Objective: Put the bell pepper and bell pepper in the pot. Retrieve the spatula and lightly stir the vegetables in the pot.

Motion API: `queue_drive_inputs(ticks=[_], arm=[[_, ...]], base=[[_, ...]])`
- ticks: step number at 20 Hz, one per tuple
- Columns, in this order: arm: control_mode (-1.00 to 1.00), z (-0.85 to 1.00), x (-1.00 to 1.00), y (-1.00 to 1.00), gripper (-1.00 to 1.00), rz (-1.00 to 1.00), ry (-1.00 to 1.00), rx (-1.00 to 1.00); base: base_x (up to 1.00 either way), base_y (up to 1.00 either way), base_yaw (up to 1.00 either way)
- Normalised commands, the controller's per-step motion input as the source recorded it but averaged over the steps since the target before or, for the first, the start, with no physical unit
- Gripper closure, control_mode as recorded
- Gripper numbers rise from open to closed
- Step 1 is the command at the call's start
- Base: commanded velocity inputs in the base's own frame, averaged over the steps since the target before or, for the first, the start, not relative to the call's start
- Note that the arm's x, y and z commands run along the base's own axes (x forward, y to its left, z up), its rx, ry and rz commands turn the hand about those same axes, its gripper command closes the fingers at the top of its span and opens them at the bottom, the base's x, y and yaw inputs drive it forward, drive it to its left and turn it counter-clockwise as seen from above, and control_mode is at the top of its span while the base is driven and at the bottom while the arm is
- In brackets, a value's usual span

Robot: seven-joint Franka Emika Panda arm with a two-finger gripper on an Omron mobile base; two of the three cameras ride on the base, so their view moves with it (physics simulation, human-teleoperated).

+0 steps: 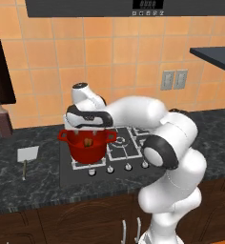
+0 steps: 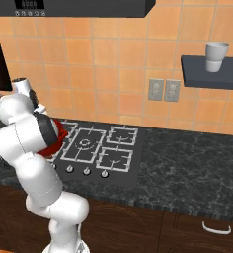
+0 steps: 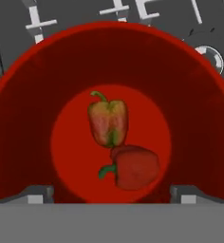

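Peppers first: both lie on the floor of the pot (image 3: 33,123), a mottled orange-green bell pepper (image 3: 107,122) near the centre and a red bell pepper (image 3: 135,167) touching it on the side nearer my hand. My gripper (image 3: 111,192) hangs straight above the pot's mouth with its jaws spread wide and nothing between them; the two finger tips (image 3: 38,193) sit just inside the rim line. From the left base view the pot (image 1: 86,151) stands on the hob's left burner, with my hand directly over it.

So I judge the loading part done, and the step in hand is getting clear of the pot to fetch the spatula (image 1: 26,157), which lies on the counter well to the left of the pot, blade away from the counter's front edge and handle toward it.

To do this well I should rise straight up before swinging left, so my fingers do not catch the pot's rim or its loop handles. Over the spatula, I should come down on the thin handle, jaws across it, gripping near the blade for control. The brown bottle (image 1: 4,121) stands further left of the pot, beyond the spatula; I should keep my elbow off it.
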Motion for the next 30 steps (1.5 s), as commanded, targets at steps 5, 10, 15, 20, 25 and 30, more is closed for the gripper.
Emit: queue_drive_inputs(ticks=[5, 10, 15, 20, 25, 30], arm=[[-1.00, 0.27, -1.00, 0.59, -1.00, 0.05, 0.00, 0.17], [-1.00, 0.00, -0.94, 0.99, -1.00, 0.13, -0.02, 0.06], [-1.00, -0.06, -0.12, 1.00, -1.00, 0.02, 0.00, 0.00], [-1.00, -0.08, 0.10, 0.79, -1.00, 0.00, 0.07, 0.00], [-1.00, -0.13, 0.00, 0.71, -1.00, 0.00, 0.05, -0.03], [-1.00, -0.03, 0.08, 0.31, -1.00, -0.05, 0.01, -0.04]], base=[[0.00, 0.00, 0.00], [0.00, 0.00, 0.00], [0.00, 0.00, 0.00], [0.00, 0.00, 0.00], [0.00, 0.00, 0.00], [0.00, 0.00, 0.00]])
